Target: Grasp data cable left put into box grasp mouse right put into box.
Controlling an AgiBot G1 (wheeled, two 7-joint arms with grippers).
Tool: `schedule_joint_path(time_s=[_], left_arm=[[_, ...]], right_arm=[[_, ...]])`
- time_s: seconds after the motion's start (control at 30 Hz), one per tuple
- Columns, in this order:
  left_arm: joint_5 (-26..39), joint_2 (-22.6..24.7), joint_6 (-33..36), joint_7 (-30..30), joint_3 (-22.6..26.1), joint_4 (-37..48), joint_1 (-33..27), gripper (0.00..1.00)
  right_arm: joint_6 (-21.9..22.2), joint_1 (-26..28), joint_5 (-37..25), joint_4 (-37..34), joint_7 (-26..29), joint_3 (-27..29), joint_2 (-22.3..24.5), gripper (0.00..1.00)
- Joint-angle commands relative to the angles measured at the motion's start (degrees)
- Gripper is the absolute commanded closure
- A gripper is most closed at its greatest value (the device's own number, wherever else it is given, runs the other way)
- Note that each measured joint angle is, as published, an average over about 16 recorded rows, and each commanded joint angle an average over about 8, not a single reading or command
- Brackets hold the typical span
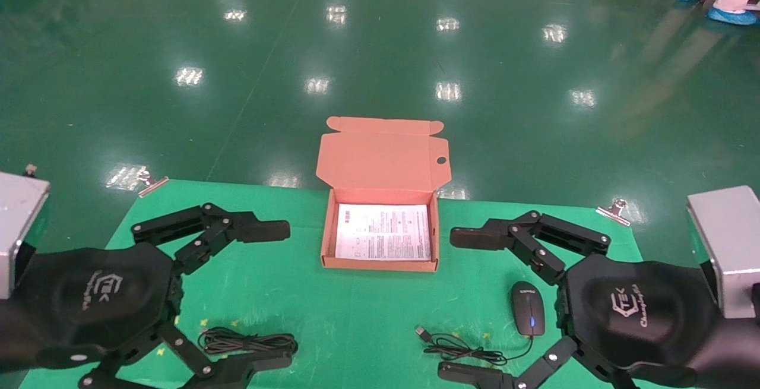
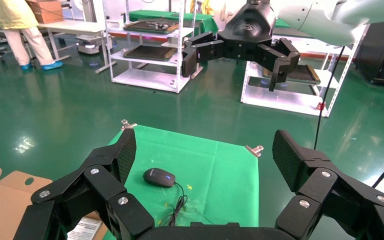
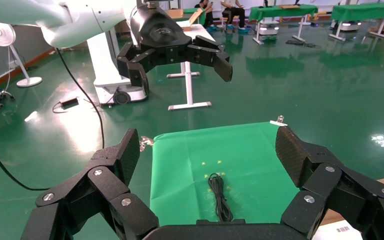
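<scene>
Left gripper (image 1: 270,294): a black linkage gripper held over the left part of the green cloth-covered table (image 1: 356,323); fingers spread wide, nothing held.
Data cable (image 1: 248,341): a black cable wound in a tight long bundle, laid flat near the table's near edge, between the left gripper's fingers as seen from the head; its left end is covered by the near finger.
Box (image 1: 380,240): a shallow orange-tan cardboard box at the table's far middle, lid raised past the far edge, a white printed sheet (image 1: 383,231) laid inside; open cloth is left on both sides.
Mouse (image 1: 527,308): a small black oval wired mouse, right of centre; its thin cord (image 1: 469,348) is trailed leftward.
Right gripper (image 1: 460,303): spread wide, empty, held over the mouse's area; its near finger is cut off by the view's edge.
</scene>
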Motion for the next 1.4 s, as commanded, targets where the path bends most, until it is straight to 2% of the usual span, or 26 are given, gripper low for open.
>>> schedule_joint_path(time_s=[0.03,1.1,1.4], left_arm=[[0.0,0.0,0.0,0.0,0.0,0.0,0.0,0.0],[0.08,-0.06,0.03,0.06,-0.01,-0.06,-0.05,0.0],[4.07,-0.19,0.98,-0.74,1.75,-0.81,-3.07,0.0]], right_arm=[[0.0,0.0,0.0,0.0,0.0,0.0,0.0,0.0],[-0.03,-0.02,0.03,0.0,0.0,0.03,0.0,0.0],[0.02,0.67,-0.81,0.5,0.0,-0.16,0.24,0.0]])
